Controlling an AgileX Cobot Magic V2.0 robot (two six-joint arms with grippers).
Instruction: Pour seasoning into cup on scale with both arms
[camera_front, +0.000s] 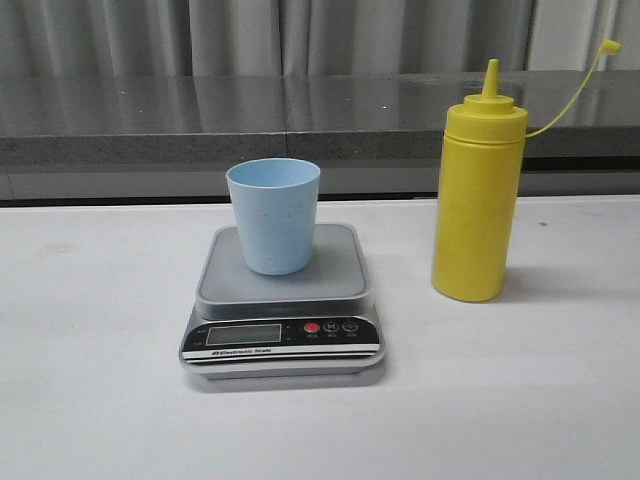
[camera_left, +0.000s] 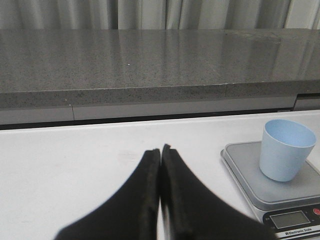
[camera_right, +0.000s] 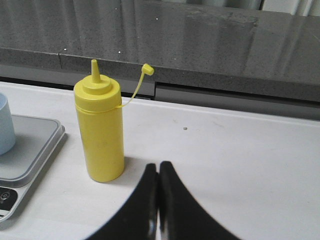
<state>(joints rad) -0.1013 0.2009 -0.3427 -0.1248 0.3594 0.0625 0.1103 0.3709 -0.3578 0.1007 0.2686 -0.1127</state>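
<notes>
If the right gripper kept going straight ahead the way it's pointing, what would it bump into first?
Probably nothing on the table. The shut right gripper points past the yellow bottle, which stands off to one side. Ahead is bare table, then the grey ledge. Depth is hard to judge.

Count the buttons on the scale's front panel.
3, in a row right of the display on the scale: a red button, then two dark buttons. None look hidden in the front view.
</notes>
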